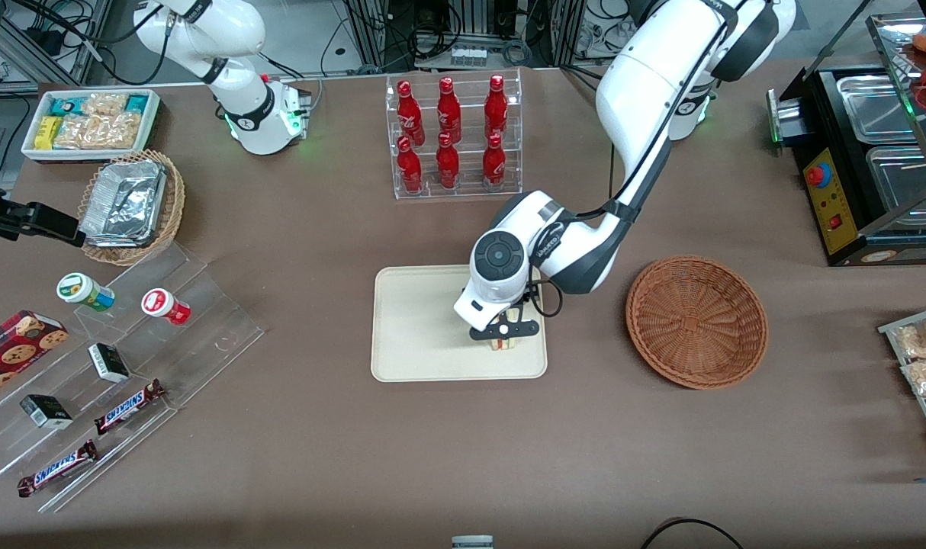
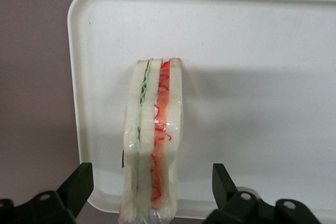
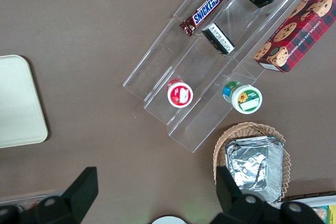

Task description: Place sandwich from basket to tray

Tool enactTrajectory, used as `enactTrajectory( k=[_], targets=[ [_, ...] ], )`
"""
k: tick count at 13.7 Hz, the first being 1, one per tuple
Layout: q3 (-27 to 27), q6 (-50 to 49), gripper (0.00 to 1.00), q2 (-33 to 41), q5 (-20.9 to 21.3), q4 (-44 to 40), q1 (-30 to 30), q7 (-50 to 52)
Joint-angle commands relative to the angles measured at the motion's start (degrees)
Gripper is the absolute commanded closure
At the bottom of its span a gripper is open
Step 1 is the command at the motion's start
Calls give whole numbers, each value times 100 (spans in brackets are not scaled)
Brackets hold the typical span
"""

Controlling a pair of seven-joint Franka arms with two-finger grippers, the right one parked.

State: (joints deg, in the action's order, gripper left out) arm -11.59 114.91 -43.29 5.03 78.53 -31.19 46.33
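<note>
The sandwich point(image 2: 152, 140) stands on its edge on the cream tray point(image 2: 252, 77), with its red and green filling layers facing the wrist camera. My left gripper point(image 1: 503, 334) hangs low over it, open. One black finger point(image 2: 79, 182) is on each side of the wedge, with a clear gap to the bread on both sides. In the front view the sandwich point(image 1: 503, 344) peeks out under the gripper, on the tray point(image 1: 417, 328) close to the edge nearest the reddish-brown basket. The reddish-brown basket point(image 1: 696, 320) sits beside the tray toward the working arm's end, with nothing in it.
A clear rack of red bottles point(image 1: 451, 137) stands farther from the front camera than the tray. Toward the parked arm's end are a tan wicker basket with foil packs point(image 1: 131, 206), a white snack bin point(image 1: 89, 122) and an acrylic step shelf point(image 1: 127, 358). A black appliance point(image 1: 867, 168) stands at the working arm's end.
</note>
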Motion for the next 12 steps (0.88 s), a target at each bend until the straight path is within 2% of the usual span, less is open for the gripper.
enactTrajectory(
  k=[1,4,8,12],
  targets=[
    [52,-152,0,197,95,-118,16,-18],
    [43,-451,0,426,77,-118,323,-62],
    [17,-460,0,724,-247,-83,1035,-132],
    [26,-1003,0,1138,-257,-48,1650,-720]
  ],
)
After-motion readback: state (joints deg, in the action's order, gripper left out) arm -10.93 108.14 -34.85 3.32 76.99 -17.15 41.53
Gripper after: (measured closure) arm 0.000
